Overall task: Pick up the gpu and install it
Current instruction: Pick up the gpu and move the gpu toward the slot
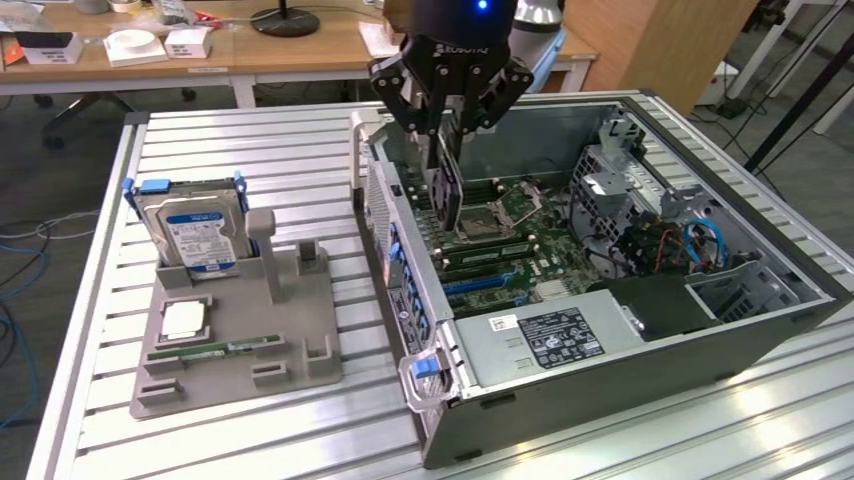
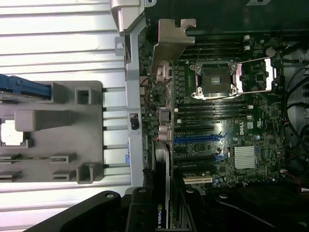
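The gpu, a thin dark card, hangs on edge over the motherboard inside the open computer case. My gripper is shut on the card's upper edge. The card's lower edge is above the area left of the CPU socket, apart from the blue slots. In the wrist view the gpu shows edge-on, running from my gripper out to its silvery bracket by the case's rear wall. The blue slots lie beside it.
On the slatted metal table, at the exterior view's left, a grey holder tray carries a hard drive, a CPU chip and a memory stick. The case's drive cage and cables fill its right side.
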{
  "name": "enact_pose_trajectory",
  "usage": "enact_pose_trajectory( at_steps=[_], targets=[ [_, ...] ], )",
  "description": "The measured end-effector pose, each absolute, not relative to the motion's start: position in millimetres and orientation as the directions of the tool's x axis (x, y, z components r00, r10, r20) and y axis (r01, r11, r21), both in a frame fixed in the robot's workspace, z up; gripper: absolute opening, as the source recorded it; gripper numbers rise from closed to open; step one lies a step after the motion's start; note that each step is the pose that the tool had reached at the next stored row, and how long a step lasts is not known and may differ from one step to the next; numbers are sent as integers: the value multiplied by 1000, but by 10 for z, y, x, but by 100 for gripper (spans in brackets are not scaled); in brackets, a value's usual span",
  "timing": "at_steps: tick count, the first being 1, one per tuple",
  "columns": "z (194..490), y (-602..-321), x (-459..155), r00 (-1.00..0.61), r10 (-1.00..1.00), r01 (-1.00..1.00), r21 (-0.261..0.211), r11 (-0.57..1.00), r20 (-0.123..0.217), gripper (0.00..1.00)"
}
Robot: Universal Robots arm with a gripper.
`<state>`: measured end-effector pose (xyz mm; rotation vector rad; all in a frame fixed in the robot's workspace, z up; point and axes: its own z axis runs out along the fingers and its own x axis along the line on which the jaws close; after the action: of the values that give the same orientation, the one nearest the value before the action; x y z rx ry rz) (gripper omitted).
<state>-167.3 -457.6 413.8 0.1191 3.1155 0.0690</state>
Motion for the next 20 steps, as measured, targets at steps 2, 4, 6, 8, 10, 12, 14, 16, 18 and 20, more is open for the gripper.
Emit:
enact_pose_trajectory(
  at_steps=[2,4,6,8,10,12,14,16,18,20],
  targets=[
    [4138,-4576,-1655,-997,77,76,45,996,-21,26],
    [4138,-4576,-1635,-997,77,76,45,996,-21,26],
    [4138,-4576,-1615,-997,77,76,45,996,-21,26],
    [4138,-4576,-1596,-997,77,76,45,996,-21,26],
    [4138,-4576,-1578,-997,77,76,45,996,-21,26],
    [4138,-4576,-1560,-997,77,76,45,996,-21,26],
    [4138,-4576,-1541,-997,77,76,45,996,-21,26],
    [4138,-4576,-1518,-997,77,76,45,996,-21,26],
    [4138,-4576,-1495,-997,77,76,45,996,-21,26],
    [4138,-4576,-1472,-997,77,76,45,996,-21,26]
  ],
)
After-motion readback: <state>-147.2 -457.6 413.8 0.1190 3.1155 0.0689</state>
